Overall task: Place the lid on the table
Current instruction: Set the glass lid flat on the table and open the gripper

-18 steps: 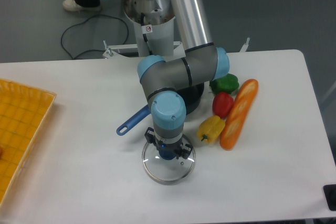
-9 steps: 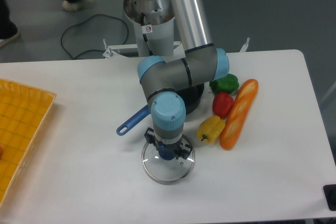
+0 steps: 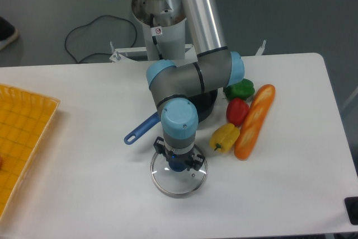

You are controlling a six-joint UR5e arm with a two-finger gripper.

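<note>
The lid (image 3: 179, 176) lies flat on the white surface (image 3: 84, 138), near the front edge and roughly midway along it. The hand (image 3: 178, 162) points straight down over the lid's centre, its fingers on either side of the blue knob; whether they grip the knob or stand just clear of it cannot be told. Behind the lid, the dark blue pan (image 3: 168, 116) sits mostly hidden by the arm, its handle pointing toward the left front. To the right lie a yellow pepper (image 3: 224, 136), a red pepper (image 3: 237, 110), a green pepper (image 3: 239, 89) and a baguette (image 3: 254, 120). A yellow gridded tray (image 3: 22, 138) overhangs the left edge.
</note>
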